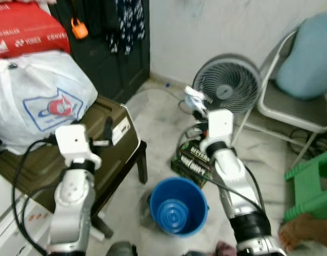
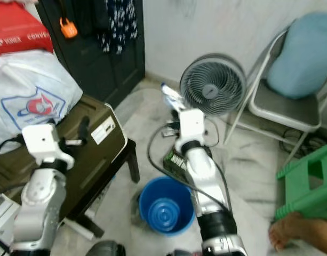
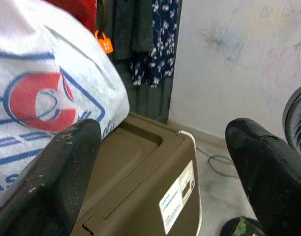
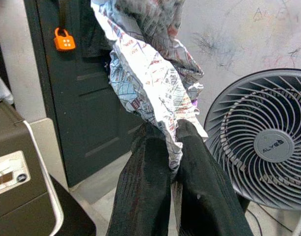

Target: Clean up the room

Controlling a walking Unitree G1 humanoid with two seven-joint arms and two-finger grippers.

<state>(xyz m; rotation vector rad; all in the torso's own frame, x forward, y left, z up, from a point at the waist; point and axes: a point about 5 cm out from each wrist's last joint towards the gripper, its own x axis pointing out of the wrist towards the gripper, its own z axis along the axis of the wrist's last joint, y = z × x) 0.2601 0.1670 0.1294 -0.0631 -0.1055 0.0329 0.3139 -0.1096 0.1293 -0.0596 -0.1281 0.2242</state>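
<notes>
Right gripper (image 4: 171, 147) pinched a crumpled printed wrapper (image 4: 150, 73), fingers pressed together on it, held up at the middle of the frame in front of the grey fan (image 1: 227, 84). Below it, low in the middle, stood a blue bucket (image 1: 178, 206) on the floor, beside a dark box with white lettering (image 1: 192, 160). Left gripper (image 3: 165, 162) spread wide and holding nothing, over the brown case (image 1: 107, 130) at the left. White plastic bag (image 1: 38, 98) sat on that case, upper left. Green stool (image 1: 312, 186) at the right edge.
</notes>
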